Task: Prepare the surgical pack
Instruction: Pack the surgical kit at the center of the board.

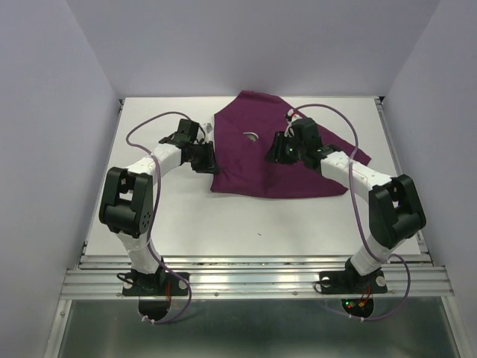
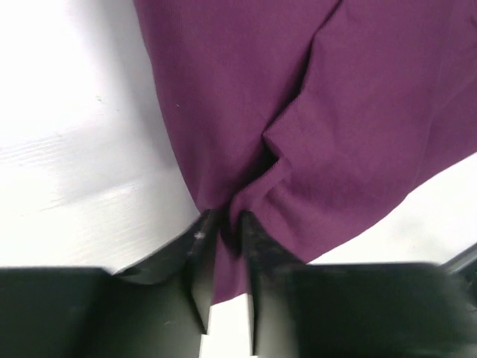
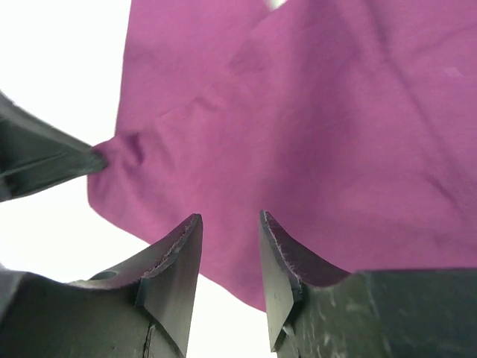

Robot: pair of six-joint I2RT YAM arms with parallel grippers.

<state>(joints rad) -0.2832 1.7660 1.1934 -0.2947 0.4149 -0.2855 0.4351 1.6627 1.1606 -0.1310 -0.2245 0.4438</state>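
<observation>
Cloth (image 1: 250, 168) of plum purple lies rumpled at the table's (image 1: 261, 224) far middle, its left edge bunched between the pressed-together fingers of the left gripper (image 2: 223, 224), while the right gripper (image 3: 229, 220) hangs over it, fingers parted, holding nothing. That thin pinch could slip, or a tug might drag the whole cloth askew. No label or writing shows anywhere

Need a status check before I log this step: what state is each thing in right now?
purple cloth: folded and rumpled on the table, left edge pinched.
left gripper: shut on the cloth's left edge.
right gripper: open, over the cloth, gripping nothing.
small hole: in the cloth, left of its middle; white table showing through.
</observation>
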